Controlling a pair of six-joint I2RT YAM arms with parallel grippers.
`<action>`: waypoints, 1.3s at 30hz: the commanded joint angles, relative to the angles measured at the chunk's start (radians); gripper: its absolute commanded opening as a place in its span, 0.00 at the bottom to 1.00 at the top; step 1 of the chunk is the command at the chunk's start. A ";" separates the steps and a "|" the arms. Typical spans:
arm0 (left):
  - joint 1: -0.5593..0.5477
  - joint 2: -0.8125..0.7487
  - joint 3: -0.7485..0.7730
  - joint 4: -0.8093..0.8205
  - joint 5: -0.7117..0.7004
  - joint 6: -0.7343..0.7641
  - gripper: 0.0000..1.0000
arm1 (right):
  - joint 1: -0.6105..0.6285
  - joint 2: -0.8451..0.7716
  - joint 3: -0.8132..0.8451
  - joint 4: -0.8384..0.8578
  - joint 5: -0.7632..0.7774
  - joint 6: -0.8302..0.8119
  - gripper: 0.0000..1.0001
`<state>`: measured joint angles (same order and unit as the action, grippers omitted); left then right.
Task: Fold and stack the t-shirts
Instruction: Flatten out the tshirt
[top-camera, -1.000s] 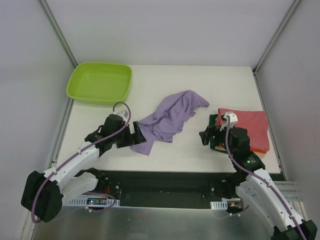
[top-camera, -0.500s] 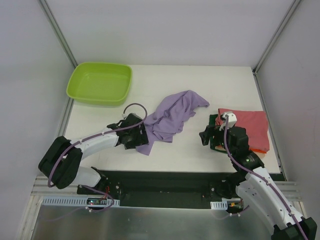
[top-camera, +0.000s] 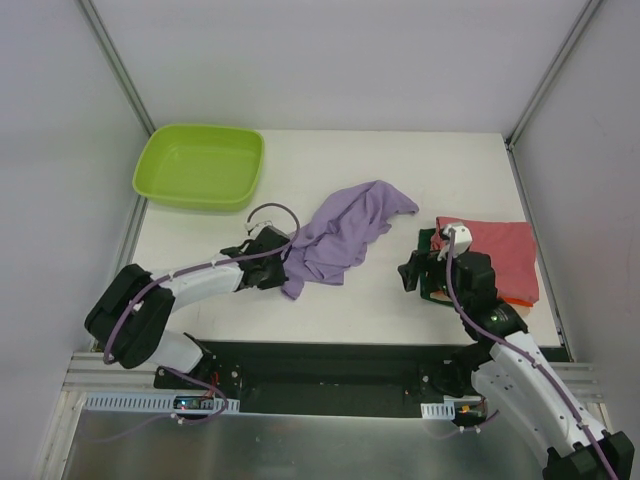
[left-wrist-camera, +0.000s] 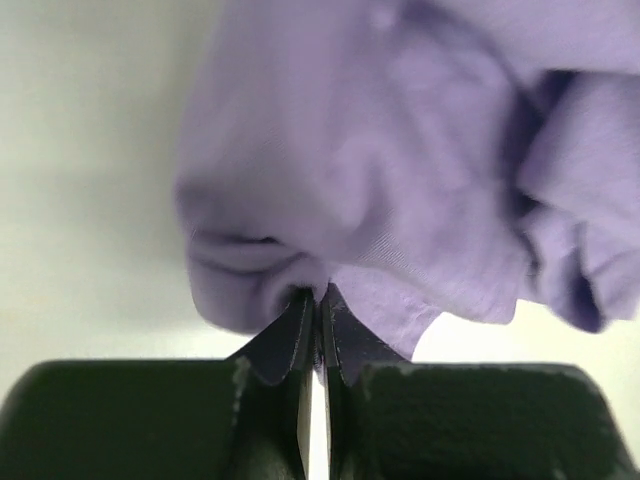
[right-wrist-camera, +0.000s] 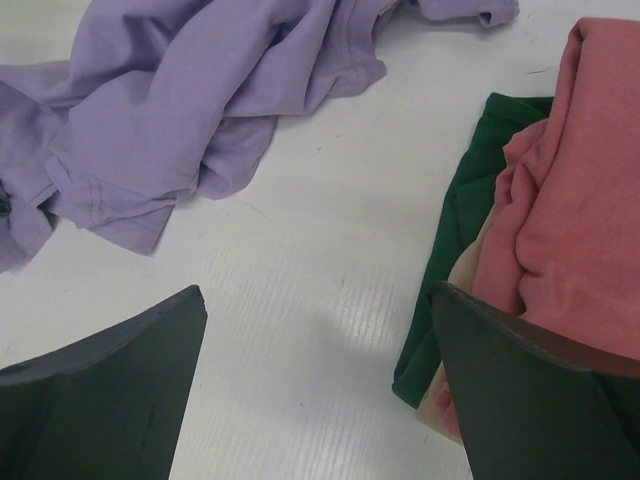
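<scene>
The lilac t-shirt (top-camera: 345, 230) lies crumpled at the table's middle. My left gripper (top-camera: 285, 268) is at its near left corner. In the left wrist view the jaws meet, shut on a bunched fold of the lilac cloth (left-wrist-camera: 380, 180) at the gripper's (left-wrist-camera: 318, 295) tips. At the right sits a folded stack, with a red t-shirt (top-camera: 495, 255) on top and a dark green one (top-camera: 428, 240) showing at its left edge. My right gripper (top-camera: 412, 272) hovers just left of that stack. It (right-wrist-camera: 318, 295) is open over bare table, between the lilac shirt (right-wrist-camera: 190, 110) and the green (right-wrist-camera: 470, 230) and red (right-wrist-camera: 570, 220) shirts.
A lime-green plastic tub (top-camera: 200, 165) stands at the far left corner of the white table (top-camera: 330, 300). Metal frame posts rise at the back corners and grey walls close in both sides.
My left arm reached right to the shirt's near left corner and its gripper went from open to shut on the cloth, pulling that corner into a bunch. The right arm stayed still.
</scene>
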<state>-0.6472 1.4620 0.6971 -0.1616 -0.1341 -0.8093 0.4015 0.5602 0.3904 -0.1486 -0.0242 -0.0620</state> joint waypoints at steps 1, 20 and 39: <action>0.001 -0.141 -0.074 -0.072 -0.186 0.065 0.00 | 0.000 0.058 0.073 -0.003 -0.026 -0.004 0.96; 0.020 -0.511 -0.199 -0.079 -0.248 0.124 0.00 | 0.010 0.861 0.651 -0.167 0.236 0.373 0.94; 0.021 -0.506 -0.202 -0.079 -0.245 0.128 0.00 | -0.023 1.348 0.970 -0.011 0.257 0.312 0.64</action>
<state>-0.6334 0.9611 0.4961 -0.2314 -0.3511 -0.6983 0.3870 1.8736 1.2995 -0.2279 0.2924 0.2897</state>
